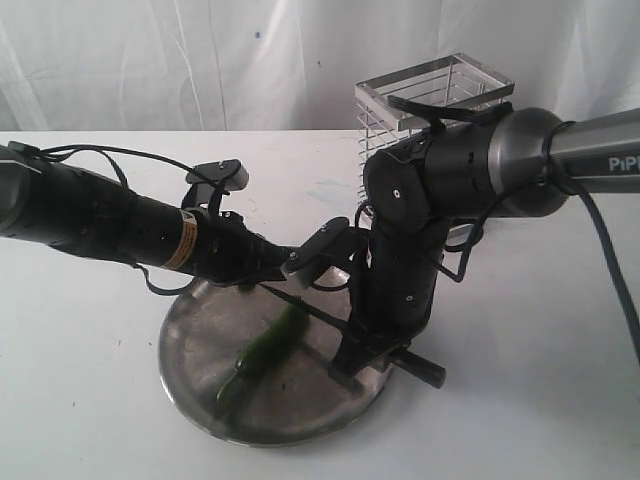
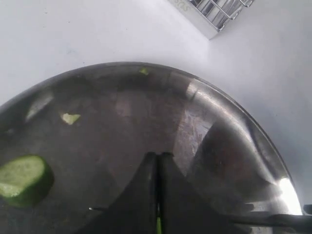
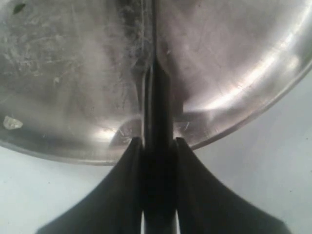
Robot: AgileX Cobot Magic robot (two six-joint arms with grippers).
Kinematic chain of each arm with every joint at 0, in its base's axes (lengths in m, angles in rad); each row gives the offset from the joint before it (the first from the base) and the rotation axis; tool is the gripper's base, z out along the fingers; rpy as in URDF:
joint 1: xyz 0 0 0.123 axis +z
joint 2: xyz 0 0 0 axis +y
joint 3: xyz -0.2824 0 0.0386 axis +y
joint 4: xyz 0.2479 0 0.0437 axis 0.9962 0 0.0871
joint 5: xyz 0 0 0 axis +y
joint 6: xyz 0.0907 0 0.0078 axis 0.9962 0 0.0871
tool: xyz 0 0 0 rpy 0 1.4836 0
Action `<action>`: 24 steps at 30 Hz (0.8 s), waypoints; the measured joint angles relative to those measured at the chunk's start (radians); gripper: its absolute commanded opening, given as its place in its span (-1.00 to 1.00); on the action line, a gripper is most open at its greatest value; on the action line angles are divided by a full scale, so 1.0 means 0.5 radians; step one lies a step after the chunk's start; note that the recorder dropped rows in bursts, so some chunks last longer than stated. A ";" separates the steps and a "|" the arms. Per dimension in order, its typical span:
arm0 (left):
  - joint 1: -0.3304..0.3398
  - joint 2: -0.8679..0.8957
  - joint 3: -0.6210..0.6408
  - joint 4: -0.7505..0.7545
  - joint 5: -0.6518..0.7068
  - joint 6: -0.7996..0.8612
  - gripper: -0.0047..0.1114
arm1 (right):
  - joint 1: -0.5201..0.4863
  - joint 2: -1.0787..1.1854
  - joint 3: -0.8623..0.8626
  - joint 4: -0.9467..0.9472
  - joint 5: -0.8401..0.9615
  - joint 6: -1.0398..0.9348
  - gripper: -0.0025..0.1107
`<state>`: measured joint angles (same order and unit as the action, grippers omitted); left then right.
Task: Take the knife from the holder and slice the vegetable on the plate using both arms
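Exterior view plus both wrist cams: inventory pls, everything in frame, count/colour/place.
plate: 1, dull grey steel, on the table, front centre
vegetable: 2 pieces, one long and one short, green, lying on the plate
scraps: 2 visible, pale green, loose on the plate
knife: 1, black handle and dark blade, low across the plate, handle end past the rim
holder: 1, chrome wire, standing on the table behind the right arm
table: 1, white
curtain: white, backdrop
left arm: 1, black, reaching in over the plate
right arm: 1, black with a grey link, bent down over the plate
left claw: shut, above the plate
right claw: shut on the knife
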<state>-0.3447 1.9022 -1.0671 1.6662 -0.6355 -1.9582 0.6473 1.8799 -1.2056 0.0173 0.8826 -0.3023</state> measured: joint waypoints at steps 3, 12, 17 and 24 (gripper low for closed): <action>0.000 0.000 0.000 0.004 0.000 0.000 -0.92 | 0.000 0.000 0.000 0.000 0.000 0.009 -0.96; 0.000 0.000 0.000 0.004 -0.004 0.000 -0.92 | 0.000 0.000 -0.028 0.000 -0.008 0.022 -0.96; 0.000 0.000 0.000 0.004 -0.004 0.000 -0.92 | 0.000 0.000 -0.033 0.000 -0.008 0.022 -0.96; 0.000 0.000 0.000 0.008 -0.004 0.004 -0.92 | 0.000 0.071 -0.033 0.000 0.009 0.029 -0.96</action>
<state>-0.3447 1.9022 -1.0671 1.6701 -0.6374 -1.9563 0.6473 1.9151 -1.2222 0.0173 0.8873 -0.2878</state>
